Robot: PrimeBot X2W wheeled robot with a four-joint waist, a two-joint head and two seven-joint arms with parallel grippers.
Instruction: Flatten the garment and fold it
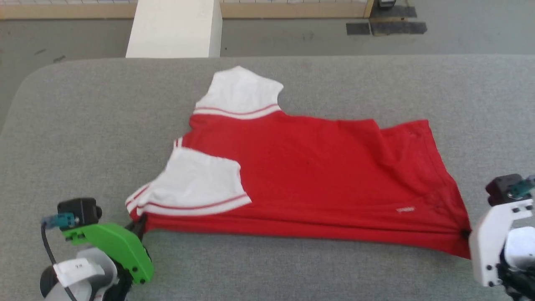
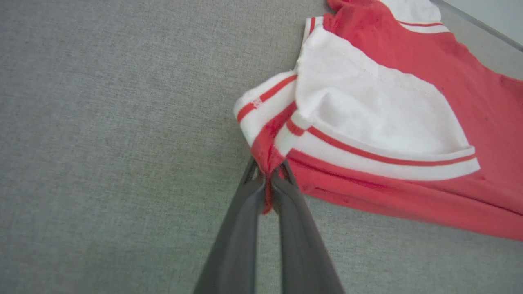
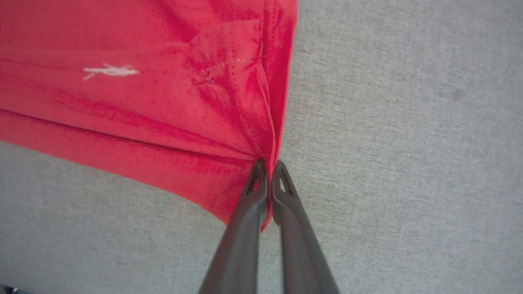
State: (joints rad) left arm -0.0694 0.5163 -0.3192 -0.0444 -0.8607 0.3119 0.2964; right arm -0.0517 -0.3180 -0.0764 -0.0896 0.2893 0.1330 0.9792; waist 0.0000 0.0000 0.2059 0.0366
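Left end effector (image 2: 267,169), right end effector (image 3: 269,167) pinching plain red, white-sleeved garment (image 1: 313,167)

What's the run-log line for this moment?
left gripper: shut on red jersey T-shirt with white sleeves, shoulder | right gripper: shut on hem corner | surface: grey fabric table | showing: plain red side

Garment (image 1: 317,175) atop the table (image 1: 83,125)

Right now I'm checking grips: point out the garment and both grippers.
garment (image 1: 317,167), head view, red body panel
left gripper (image 2: 268,169), left wrist view, between fingertips pinching fabric
right gripper (image 3: 269,167), right wrist view, between fingertips pinching fabric
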